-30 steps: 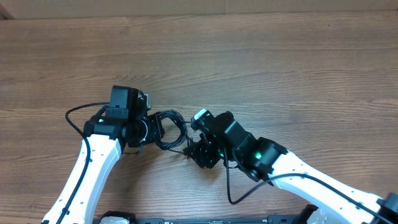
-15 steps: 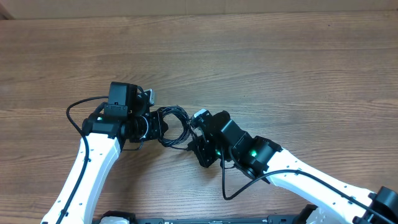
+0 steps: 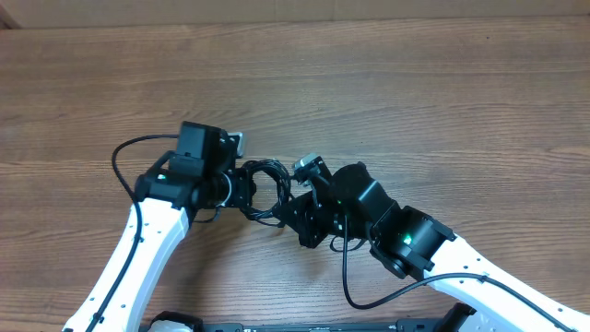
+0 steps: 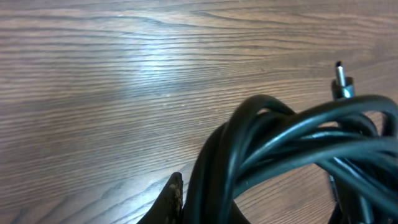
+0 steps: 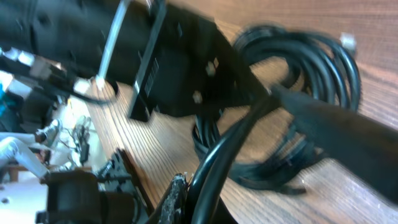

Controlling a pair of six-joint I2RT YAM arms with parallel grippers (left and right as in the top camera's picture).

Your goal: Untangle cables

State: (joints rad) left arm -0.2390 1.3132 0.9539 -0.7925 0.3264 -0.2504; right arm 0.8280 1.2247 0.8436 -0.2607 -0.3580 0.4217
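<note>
Overhead: cables (image 3: 267, 187) are held up as a small black coil above the worktop (image 3: 415, 83), between the two arms.
Left end effector (image 3: 244, 184): clamped on the coil's left side.
Right end effector (image 3: 293, 210): closed on a strand at the coil's right edge.
Left wrist: silver-tipped plug (image 4: 341, 79) sticks up behind the bundle.

Cables (image 3: 275, 188), now slightly farther right.
</note>
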